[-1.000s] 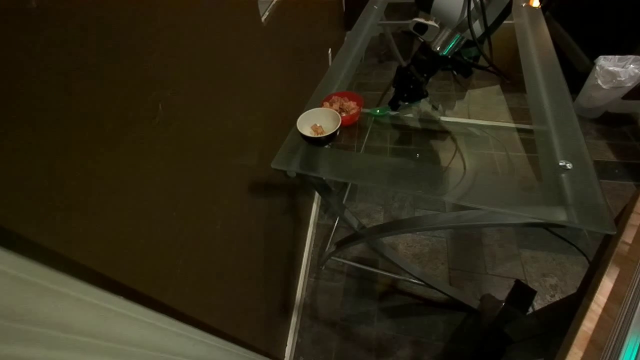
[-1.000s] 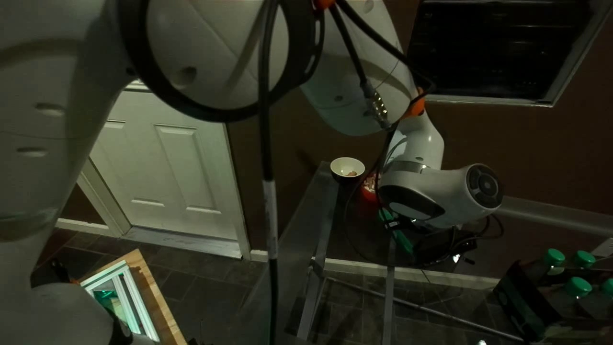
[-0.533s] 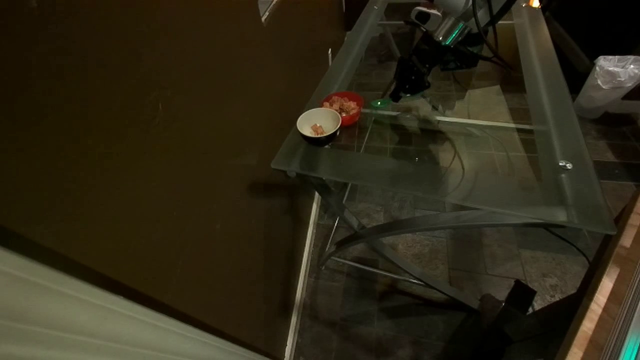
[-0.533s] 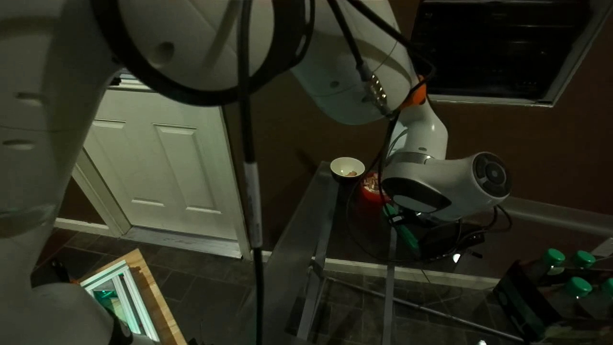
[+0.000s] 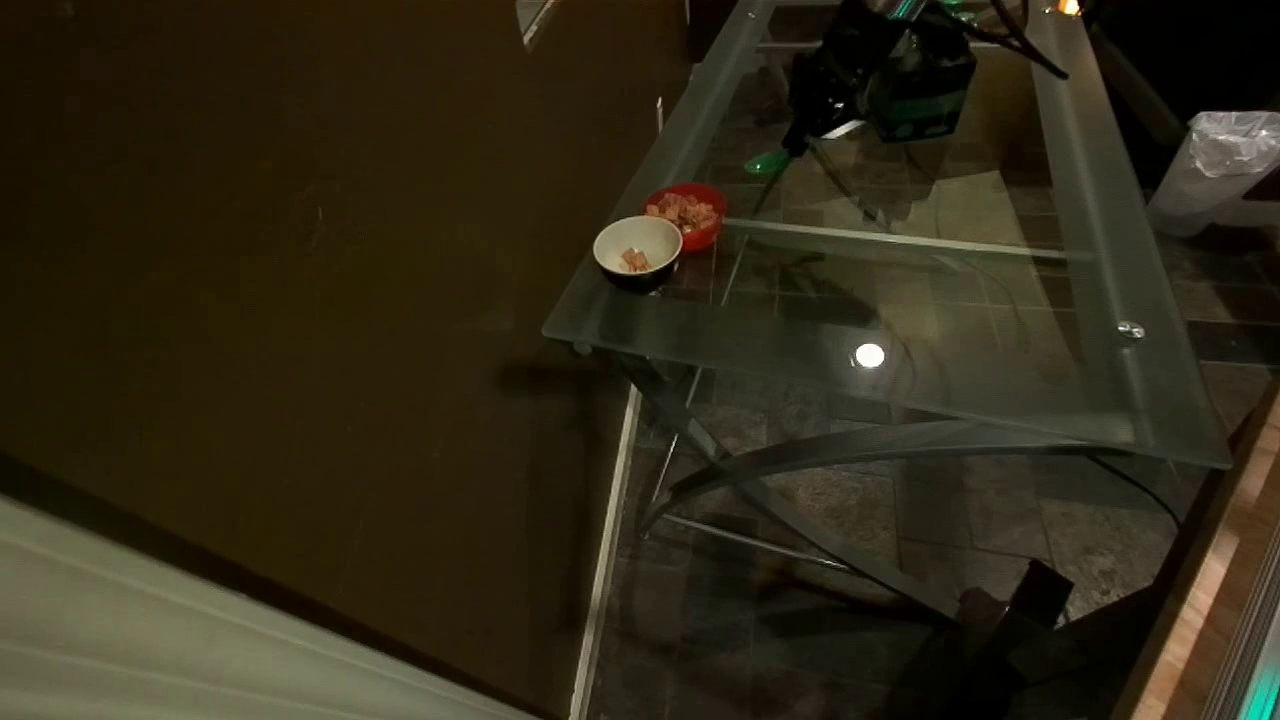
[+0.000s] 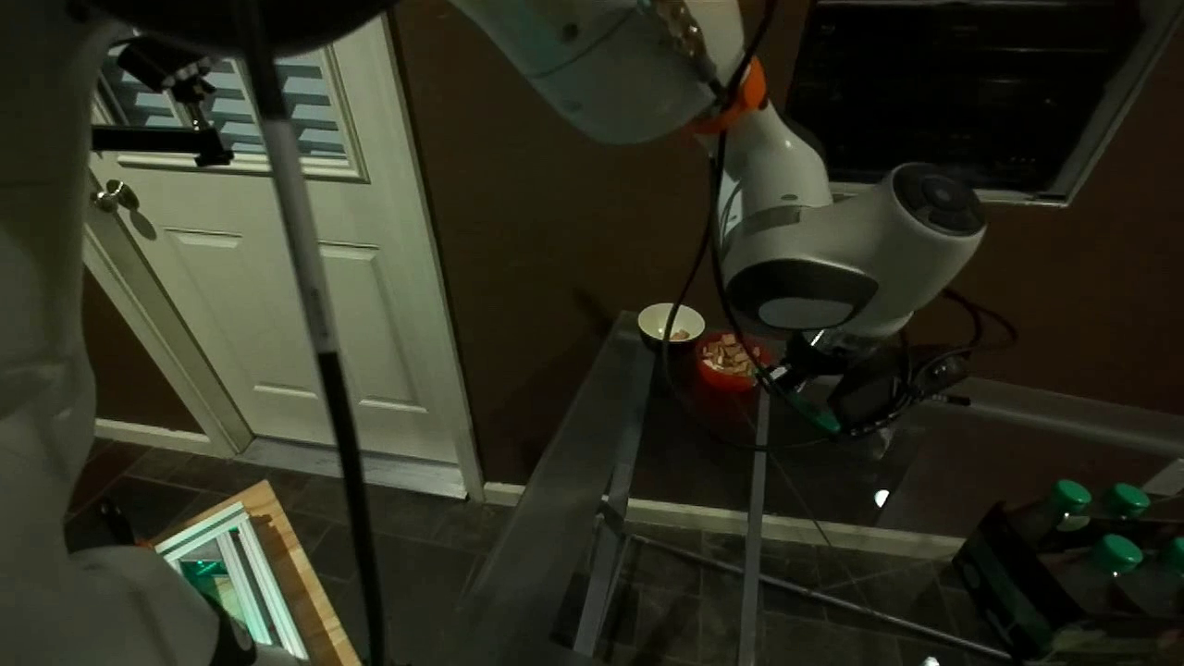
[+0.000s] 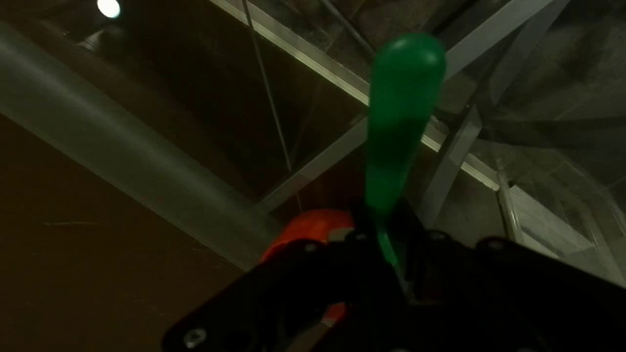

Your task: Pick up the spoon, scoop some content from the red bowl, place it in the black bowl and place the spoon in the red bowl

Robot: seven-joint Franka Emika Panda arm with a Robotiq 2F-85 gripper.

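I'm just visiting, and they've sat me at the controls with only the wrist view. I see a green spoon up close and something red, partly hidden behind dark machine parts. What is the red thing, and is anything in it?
Observer: That is the red bowl; both exterior views show a heap of small tan pieces in it.
Visitor: Huh, I can't make that out from here. Is there any more of that stuff nearby?
Observer: Yes. The black bowl, cream-white inside, stands right beside the red one and has a few similar pieces at the bottom.
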